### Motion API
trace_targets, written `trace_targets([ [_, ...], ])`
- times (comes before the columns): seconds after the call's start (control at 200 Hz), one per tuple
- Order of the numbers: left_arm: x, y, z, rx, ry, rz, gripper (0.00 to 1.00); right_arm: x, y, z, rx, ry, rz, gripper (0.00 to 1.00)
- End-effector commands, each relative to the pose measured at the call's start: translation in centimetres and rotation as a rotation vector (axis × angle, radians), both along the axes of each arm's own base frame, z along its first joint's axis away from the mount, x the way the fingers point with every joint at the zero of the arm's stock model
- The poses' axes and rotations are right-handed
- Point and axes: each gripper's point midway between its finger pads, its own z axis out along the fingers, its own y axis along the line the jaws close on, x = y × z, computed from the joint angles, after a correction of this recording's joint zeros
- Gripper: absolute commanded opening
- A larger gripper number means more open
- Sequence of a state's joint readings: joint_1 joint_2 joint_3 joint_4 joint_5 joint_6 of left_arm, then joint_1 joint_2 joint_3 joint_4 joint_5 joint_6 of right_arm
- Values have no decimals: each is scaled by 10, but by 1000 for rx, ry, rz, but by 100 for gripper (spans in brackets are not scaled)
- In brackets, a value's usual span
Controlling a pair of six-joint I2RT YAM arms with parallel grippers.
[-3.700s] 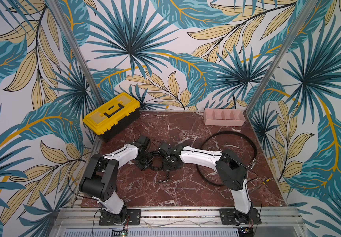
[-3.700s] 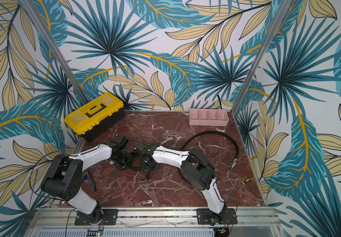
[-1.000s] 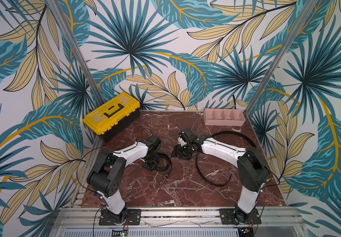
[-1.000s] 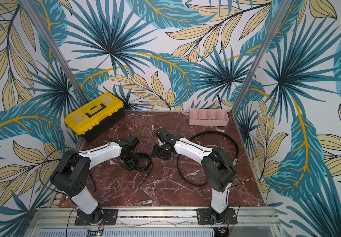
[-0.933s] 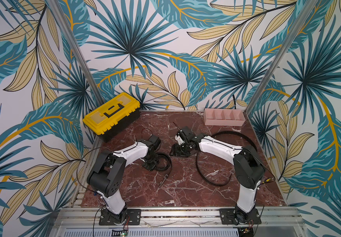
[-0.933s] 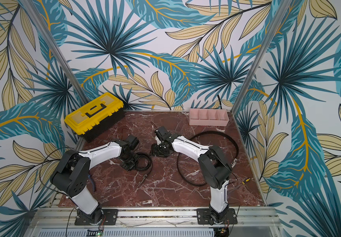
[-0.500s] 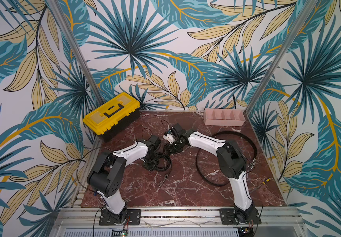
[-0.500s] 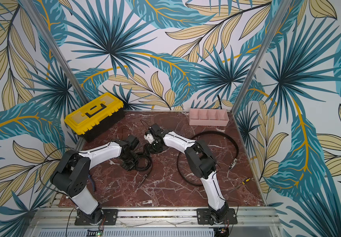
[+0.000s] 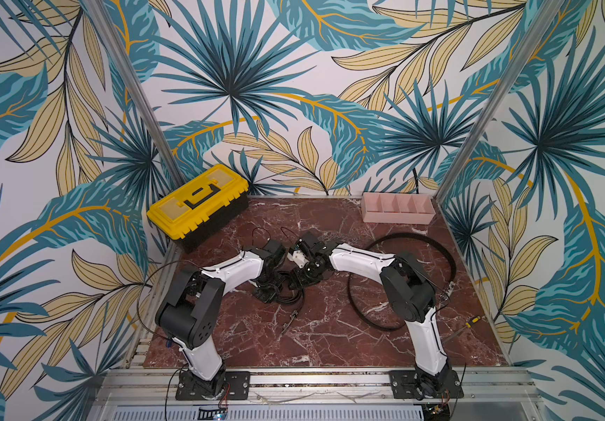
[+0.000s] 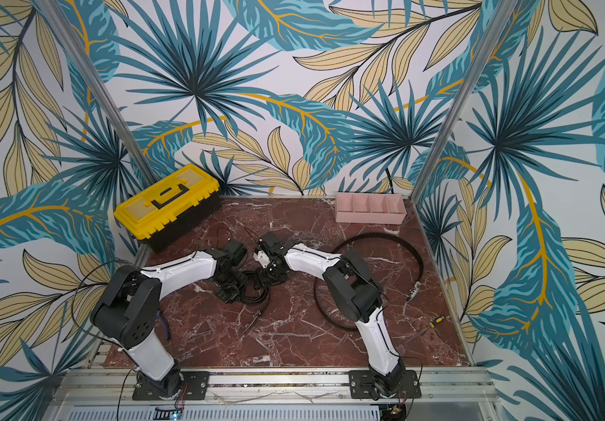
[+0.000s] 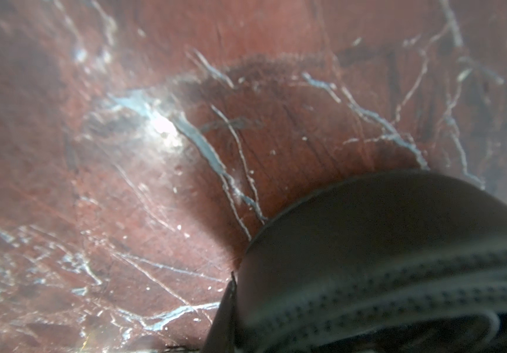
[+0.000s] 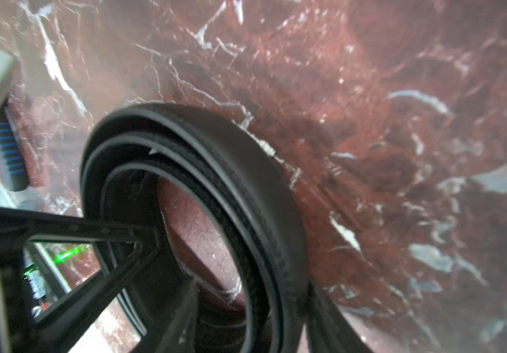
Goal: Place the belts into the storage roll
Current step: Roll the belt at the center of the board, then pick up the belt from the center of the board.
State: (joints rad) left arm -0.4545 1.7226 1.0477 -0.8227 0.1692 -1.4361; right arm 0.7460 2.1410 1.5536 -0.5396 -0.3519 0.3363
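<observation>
The left gripper (image 9: 271,289) sits low at mid-table, its jaws pressed nearly together. It appears to pinch the wall of the coiled belt (image 12: 230,152), a black strap wound like a small tyre and standing on edge. The right gripper (image 9: 302,279) meets it from the opposite side, right against the same coil. Its jaws are about half open and closing.

A loose tail (image 9: 288,324) of the strap trails from the coil toward the near edge. Well apart to the right, the second belt (image 9: 404,237) lies as a wide open loop on the red marble table (image 9: 330,346). The storage roll (image 9: 397,218), a pale pink tray of four empty compartments, stands in the far right corner, away from both belts. A yellow toolbox (image 9: 199,204) sits far left.

The likely trouble is that the coil looks springy, so a slack or uneven pinch could let it unwind. The trailing tail could also drag on the table.
</observation>
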Motion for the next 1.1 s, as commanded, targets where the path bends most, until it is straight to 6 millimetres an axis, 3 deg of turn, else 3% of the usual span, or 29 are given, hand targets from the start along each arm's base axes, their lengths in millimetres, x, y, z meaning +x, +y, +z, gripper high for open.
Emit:
trace_targets([
  [0.0,0,-13,-8,-48,23,-13,0,-3,-10,-9,-52,21,-116,46],
  [0.215,0,-13,-7,-52,20,-11,0,1,-22,-13,-137,36,-200,32],
  [0.421,-2,-15,-6,-67,11,-2,0,-1,-20,-15,-177,57,-215,25],
  [0.526,1,-21,-6,-93,-7,-14,0,-1,-21,-16,-206,40,-225,15],
  [0.761,12,-30,19,-140,-127,-126,0,3,-27,-13,-232,14,-260,0],
  [0.851,13,-32,35,-161,-192,-188,9,5,-28,-9,-230,6,-264,0],
  [0.986,14,-32,69,-190,-326,-287,34,7,-32,-4,-249,-3,-270,0],
  [1.091,3,-30,90,-226,-389,-321,48,10,-38,-1,-254,-7,-281,0],
])
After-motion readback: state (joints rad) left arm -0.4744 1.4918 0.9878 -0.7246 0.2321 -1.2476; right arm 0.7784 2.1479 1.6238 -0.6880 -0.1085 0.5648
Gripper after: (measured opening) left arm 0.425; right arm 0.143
